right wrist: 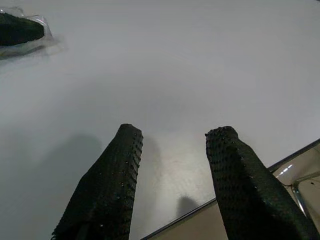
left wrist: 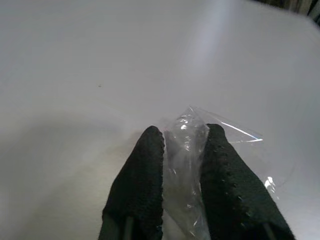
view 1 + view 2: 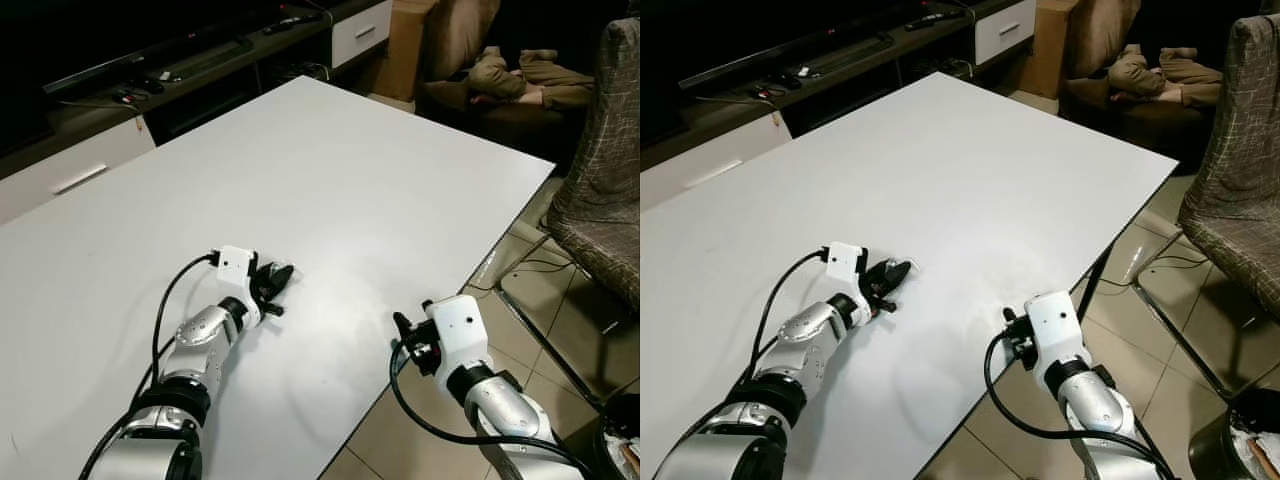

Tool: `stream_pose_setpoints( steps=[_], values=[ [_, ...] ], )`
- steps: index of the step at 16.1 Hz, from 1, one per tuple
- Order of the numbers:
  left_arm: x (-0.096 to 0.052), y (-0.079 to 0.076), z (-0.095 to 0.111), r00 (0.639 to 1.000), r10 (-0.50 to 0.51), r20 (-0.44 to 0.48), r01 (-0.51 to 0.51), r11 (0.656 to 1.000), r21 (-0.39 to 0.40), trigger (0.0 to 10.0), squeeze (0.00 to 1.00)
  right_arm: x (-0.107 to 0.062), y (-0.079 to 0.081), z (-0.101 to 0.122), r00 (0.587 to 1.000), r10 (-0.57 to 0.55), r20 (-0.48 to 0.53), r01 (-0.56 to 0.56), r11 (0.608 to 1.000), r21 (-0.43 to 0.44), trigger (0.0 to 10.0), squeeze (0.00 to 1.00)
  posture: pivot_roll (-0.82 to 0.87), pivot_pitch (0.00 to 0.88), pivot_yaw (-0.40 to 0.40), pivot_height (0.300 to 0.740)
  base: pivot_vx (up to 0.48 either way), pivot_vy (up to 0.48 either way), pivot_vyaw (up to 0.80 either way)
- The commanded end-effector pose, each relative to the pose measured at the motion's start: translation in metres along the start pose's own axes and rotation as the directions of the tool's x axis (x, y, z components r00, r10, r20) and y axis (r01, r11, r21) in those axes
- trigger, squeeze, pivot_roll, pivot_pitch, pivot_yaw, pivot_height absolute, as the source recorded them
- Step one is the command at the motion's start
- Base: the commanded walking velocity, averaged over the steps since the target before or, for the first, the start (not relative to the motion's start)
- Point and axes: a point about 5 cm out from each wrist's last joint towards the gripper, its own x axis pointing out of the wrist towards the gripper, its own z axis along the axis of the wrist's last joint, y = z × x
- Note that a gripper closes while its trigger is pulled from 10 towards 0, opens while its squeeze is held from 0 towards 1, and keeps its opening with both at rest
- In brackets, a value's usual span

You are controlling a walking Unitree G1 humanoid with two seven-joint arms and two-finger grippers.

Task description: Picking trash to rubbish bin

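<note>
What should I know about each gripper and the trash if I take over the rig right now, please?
Left gripper: shut on a clear crinkled plastic wrapper, low over the white table.
Right gripper: open, holding nothing, at the table's near edge.
Done: the wrapper is gripped.
Left: carry it to the rubbish bin; the dark container on the floor at the robot's right may be it, but I cannot tell.

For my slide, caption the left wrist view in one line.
Left gripper pinching a clear plastic wrapper over the white table.
</note>
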Motion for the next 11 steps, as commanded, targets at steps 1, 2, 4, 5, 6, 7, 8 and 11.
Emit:
stream_pose_setpoints(
  steps=[1,2,4,5,6,7,8,11],
  values=[
    [-0.001,0.0,0.005,0.999,0.004,0.045,-0.001,0.997,-0.082,0.0,0.0,0.002,-0.005,0.004,0.999,-0.049,0.023,0.049,0.999,0.005,10.0,0.0,-0.1,0.005,0.11,0.74,0.0,0.0,0.0],
    [-0.001,-0.001,0.006,0.998,0.004,0.055,0.001,0.995,-0.101,0.0,0.0,0.002,-0.007,0.004,0.998,-0.06,0.025,0.059,0.998,0.008,10.0,0.0,-0.1,0.004,0.11,0.74,0.0,0.0,0.0],
    [-0.004,-0.018,0.02,0.989,-0.005,0.149,0.021,0.994,-0.111,0.0,0.0,0.003,-0.022,0.005,0.988,-0.148,0.033,0.147,0.989,0.009,10.0,0.0,-0.1,0.0,0.1,0.74,0.0,0.0,0.0],
    [-0.012,-0.023,0.027,0.981,0.024,0.19,-0.01,0.997,-0.072,0.0,0.0,0.003,-0.026,0.006,0.985,-0.17,0.04,0.169,0.985,0.015,10.0,0.0,-0.1,0.0,0.092,0.74,0.0,0.0,0.0],
    [-0.015,-0.025,0.028,0.983,0.041,0.177,-0.033,0.998,-0.048,9.6,0.0,0.003,-0.029,0.006,0.982,-0.183,0.041,0.182,0.983,0.019,10.0,0.0,-0.09,0.0,0.081,0.74,0.0,0.0,0.0],
    [-0.028,-0.027,0.027,0.987,0.072,0.144,-0.073,0.997,0.005,10.0,0.0,0.002,-0.033,0.006,0.975,-0.219,0.041,0.218,0.976,0.03,10.0,0.0,-0.08,0.0,0.067,0.74,0.0,0.0,0.0],
    [-0.042,-0.026,0.025,0.991,0.096,0.096,-0.1,0.994,0.047,10.0,0.0,0.002,-0.036,0.007,0.967,-0.253,0.041,0.251,0.967,0.046,10.0,0.0,-0.07,0.0,0.06,0.74,0.0,0.0,0.0],
    [-0.063,-0.026,0.031,0.989,0.149,0.002,-0.146,0.966,0.211,10.0,0.0,0.001,-0.035,0.012,0.962,-0.271,0.026,0.267,0.959,0.096,10.0,0.0,-0.09,0.0,0.006,0.74,0.0,0.0,-0.21]
  ],
)
